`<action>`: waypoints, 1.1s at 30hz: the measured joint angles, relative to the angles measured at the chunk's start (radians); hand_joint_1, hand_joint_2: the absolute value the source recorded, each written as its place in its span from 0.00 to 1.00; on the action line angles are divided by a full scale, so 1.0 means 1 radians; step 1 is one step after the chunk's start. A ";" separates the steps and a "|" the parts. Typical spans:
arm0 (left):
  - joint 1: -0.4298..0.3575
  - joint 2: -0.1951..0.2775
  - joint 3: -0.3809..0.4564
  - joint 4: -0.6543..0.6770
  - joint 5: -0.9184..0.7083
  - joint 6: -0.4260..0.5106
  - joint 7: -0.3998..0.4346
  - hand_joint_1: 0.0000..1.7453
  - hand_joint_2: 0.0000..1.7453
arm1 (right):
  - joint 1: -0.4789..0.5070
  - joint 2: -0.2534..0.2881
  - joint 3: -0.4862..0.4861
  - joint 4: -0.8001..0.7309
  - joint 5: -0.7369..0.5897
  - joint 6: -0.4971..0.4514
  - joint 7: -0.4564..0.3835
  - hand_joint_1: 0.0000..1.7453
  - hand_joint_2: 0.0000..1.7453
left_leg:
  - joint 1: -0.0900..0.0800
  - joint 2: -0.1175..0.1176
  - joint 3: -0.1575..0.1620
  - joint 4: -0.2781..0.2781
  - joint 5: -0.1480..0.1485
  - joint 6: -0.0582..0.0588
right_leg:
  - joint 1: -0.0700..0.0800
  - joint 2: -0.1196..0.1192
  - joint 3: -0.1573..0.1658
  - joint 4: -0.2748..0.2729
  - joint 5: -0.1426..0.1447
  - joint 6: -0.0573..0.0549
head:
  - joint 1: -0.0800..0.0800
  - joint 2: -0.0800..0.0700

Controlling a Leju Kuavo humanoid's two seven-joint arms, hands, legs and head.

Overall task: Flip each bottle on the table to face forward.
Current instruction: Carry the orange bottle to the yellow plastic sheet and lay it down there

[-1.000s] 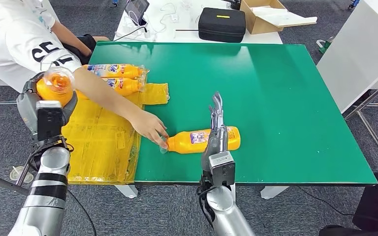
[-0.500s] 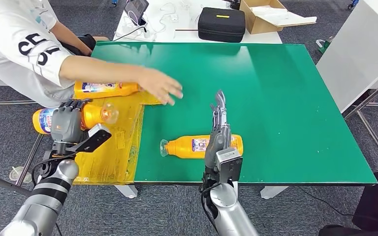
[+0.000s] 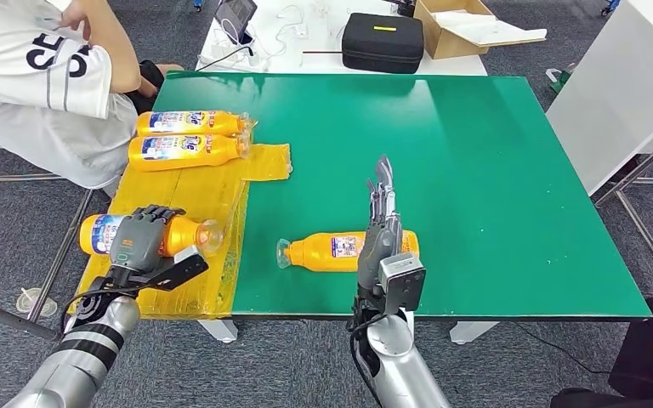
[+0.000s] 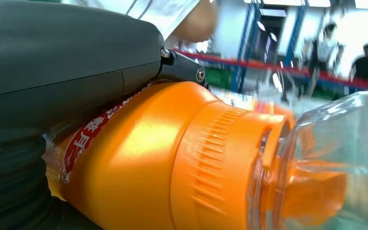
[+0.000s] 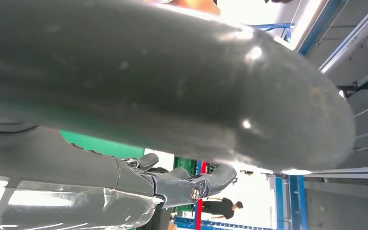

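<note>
An orange bottle (image 3: 319,252) lies on its side near the front of the green table (image 3: 493,187), clear cap pointing left and label facing up. My right hand (image 3: 381,228) stands over its base end with fingers (image 3: 381,183) straight and apart, holding nothing; its dark fingers (image 5: 187,184) also show in the right wrist view. My left hand (image 3: 139,237) grips a second orange bottle (image 3: 185,235) around its middle, held level just over the yellow sheet (image 3: 187,195) at the front left. In the left wrist view this bottle (image 4: 172,158) lies against my left hand (image 4: 52,72).
Two more orange bottles (image 3: 189,123) (image 3: 185,149) lie side by side at the back of the yellow sheet. A person (image 3: 42,76) sits at the table's far left corner. A black case (image 3: 383,41) and a cardboard box (image 3: 459,25) stand on the white table behind.
My left hand has swung its bottle down from upright to level over the yellow sheet. The person's arm has let go of the table bottle and drawn back. My right hand barely moved.
</note>
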 joint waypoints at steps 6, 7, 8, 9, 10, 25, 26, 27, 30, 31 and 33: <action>-0.033 0.015 -0.068 0.061 -0.064 -0.120 0.009 1.00 1.00 | -0.001 0.001 -0.005 0.001 -0.015 0.039 0.006 0.00 0.00 | 0.000 0.000 0.000 0.000 0.000 0.000 | 0.000 0.000 0.000 0.000 0.000 0.000 | 0.000 0.000; -0.042 0.016 -0.081 0.071 -0.072 -0.142 0.007 1.00 1.00 | -0.001 0.002 -0.005 0.002 -0.016 0.044 0.006 0.00 0.00 | 0.000 0.000 0.000 0.000 0.000 0.000 | 0.000 0.000 0.000 0.000 0.000 0.000 | 0.000 0.000; -0.052 0.017 -0.095 0.081 -0.081 -0.163 0.005 1.00 1.00 | -0.002 0.002 -0.005 0.004 -0.017 0.049 0.007 0.00 0.00 | 0.000 -0.001 0.000 0.000 0.000 0.000 | 0.000 0.000 0.000 0.000 0.000 0.000 | 0.000 0.000; -0.063 0.017 -0.110 0.090 -0.090 -0.183 0.002 1.00 1.00 | -0.002 0.003 -0.005 0.006 -0.018 0.054 0.007 0.00 0.00 | 0.000 -0.001 0.000 0.000 0.000 0.000 | 0.000 0.000 0.001 0.000 0.000 0.000 | 0.000 0.000; -0.073 0.017 -0.125 0.099 -0.097 -0.198 0.000 1.00 1.00 | -0.003 0.004 -0.006 0.009 -0.019 0.059 0.008 0.00 0.00 | 0.000 -0.002 0.000 0.000 0.000 0.000 | 0.000 0.000 0.001 0.000 0.000 0.000 | 0.000 0.000; -0.140 0.013 -0.226 0.155 0.021 -0.406 -0.038 0.00 1.00 | -0.019 0.023 -0.007 0.047 -0.030 0.089 0.011 0.00 0.00 | 0.000 -0.004 0.005 0.000 0.001 0.000 | 0.000 -0.001 0.007 0.000 0.000 0.000 | 0.000 0.000; -0.140 0.012 -0.226 0.155 0.049 -0.429 -0.040 0.00 1.00 | -0.020 0.024 -0.007 0.050 -0.030 0.091 0.012 0.00 0.00 | 0.000 -0.004 0.005 0.000 0.000 0.000 | 0.000 -0.001 0.008 0.000 0.000 0.000 | 0.000 0.000; -0.141 0.011 -0.226 0.155 0.073 -0.453 -0.041 0.00 1.00 | -0.020 0.025 -0.007 0.052 -0.030 0.093 0.012 0.00 0.00 | 0.000 -0.004 0.006 0.000 0.000 0.000 | 0.000 -0.001 0.008 0.000 0.000 0.000 | 0.000 0.000; -0.147 0.010 -0.225 0.155 0.150 -0.534 -0.043 0.00 1.00 | -0.025 0.027 -0.007 0.062 -0.030 0.098 0.012 0.00 0.00 | 0.000 -0.006 0.007 0.000 0.000 0.000 | 0.000 -0.002 0.010 0.000 -0.001 0.000 | 0.000 0.000; -0.150 0.010 -0.225 0.154 0.174 -0.560 -0.044 0.00 1.00 | -0.028 0.028 -0.007 0.066 -0.030 0.098 0.012 0.00 0.00 | 0.000 -0.007 0.008 0.000 0.000 0.000 | 0.000 -0.003 0.011 0.000 -0.001 0.000 | 0.000 0.000; -0.152 0.010 -0.224 0.154 0.217 -0.602 -0.045 0.00 1.00 | -0.030 0.030 -0.007 0.073 -0.028 0.099 0.013 0.00 0.00 | 0.000 -0.008 0.009 -0.001 0.000 0.000 | 0.000 -0.004 0.013 0.000 -0.001 0.000 | 0.000 0.000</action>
